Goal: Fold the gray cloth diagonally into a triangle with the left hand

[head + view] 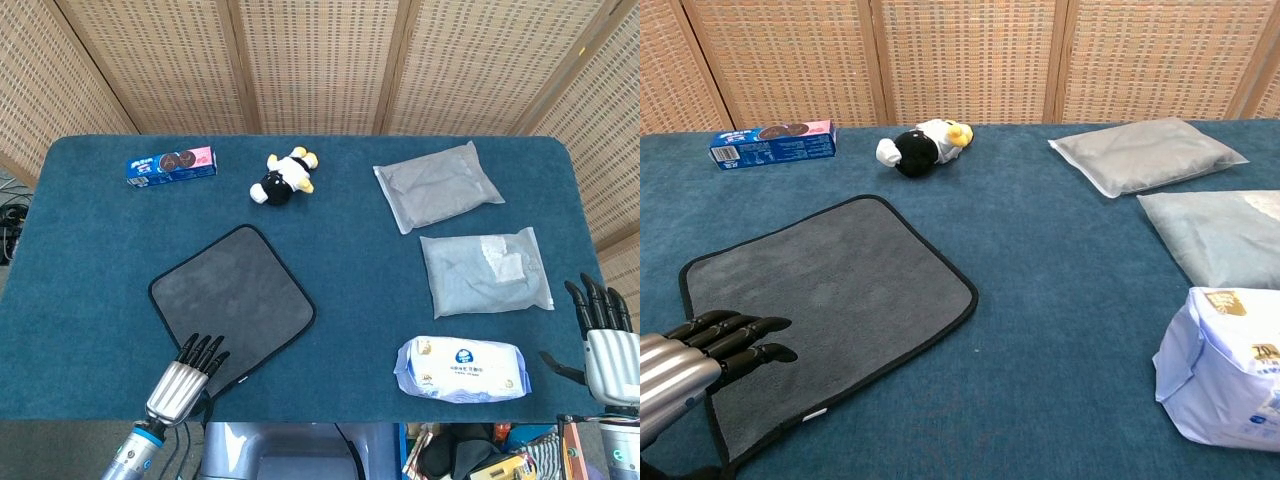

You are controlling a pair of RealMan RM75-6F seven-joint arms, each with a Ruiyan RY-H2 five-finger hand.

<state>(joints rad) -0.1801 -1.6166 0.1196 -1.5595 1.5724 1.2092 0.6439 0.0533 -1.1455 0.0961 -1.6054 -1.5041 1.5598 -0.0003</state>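
Note:
The gray cloth (232, 292) (830, 300), edged in black, lies flat and unfolded on the blue table. My left hand (185, 378) (702, 352) hovers at the cloth's near corner, fingers stretched over the fabric and holding nothing. Whether the fingertips touch the cloth I cannot tell. My right hand (605, 345) stands at the table's near right edge, fingers straight and apart, empty; the chest view does not show it.
A blue biscuit box (171, 166) and a small plush toy (284, 177) lie at the back. Two gray plastic packets (437, 186) (484, 271) sit on the right, with a wet-wipes pack (462, 369) near the front edge.

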